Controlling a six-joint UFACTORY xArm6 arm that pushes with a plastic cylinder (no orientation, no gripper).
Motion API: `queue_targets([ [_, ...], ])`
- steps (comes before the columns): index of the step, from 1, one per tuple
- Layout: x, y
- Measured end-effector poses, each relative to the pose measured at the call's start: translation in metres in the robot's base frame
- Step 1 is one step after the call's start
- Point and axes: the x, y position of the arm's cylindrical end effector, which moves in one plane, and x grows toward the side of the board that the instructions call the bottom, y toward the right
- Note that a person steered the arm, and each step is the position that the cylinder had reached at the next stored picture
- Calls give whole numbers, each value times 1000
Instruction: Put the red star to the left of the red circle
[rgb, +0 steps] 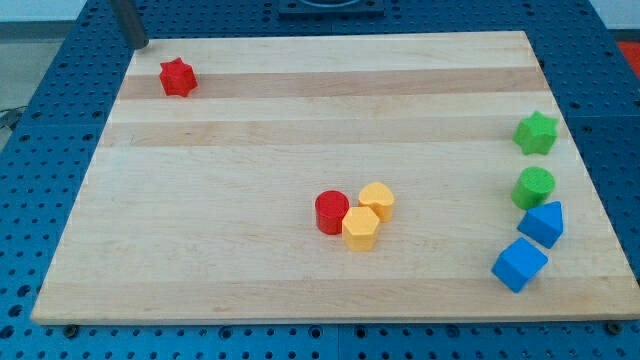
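1 relation mattered: red star (177, 77) sat just right-below my tip (141, 45), red circle (331, 212) far right-below star. No fingers; tip held nothing.

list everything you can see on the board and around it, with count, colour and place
red star: 1, red, the view's top left of the board
red circle: 1, red, centre, touching the yellow blocks
yellow blocks: 2, yellow, just right of the red circle
green star: 1, green, the view's right edge
green circle: 1, green, below the green star
blue blocks: 2, blue, the view's lower right
board: 1, pale wood, on a blue perforated surface
my tip: 1, dark rod, at the board's top left corner, up-left of the red star, apart from it
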Motion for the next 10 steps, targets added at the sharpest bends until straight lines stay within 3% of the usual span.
queue_targets([
  [1,54,51],
  [3,207,174],
  [4,232,196],
  [5,183,181],
  [6,172,155],
  [7,231,130],
  [8,252,128],
  [10,242,159],
])
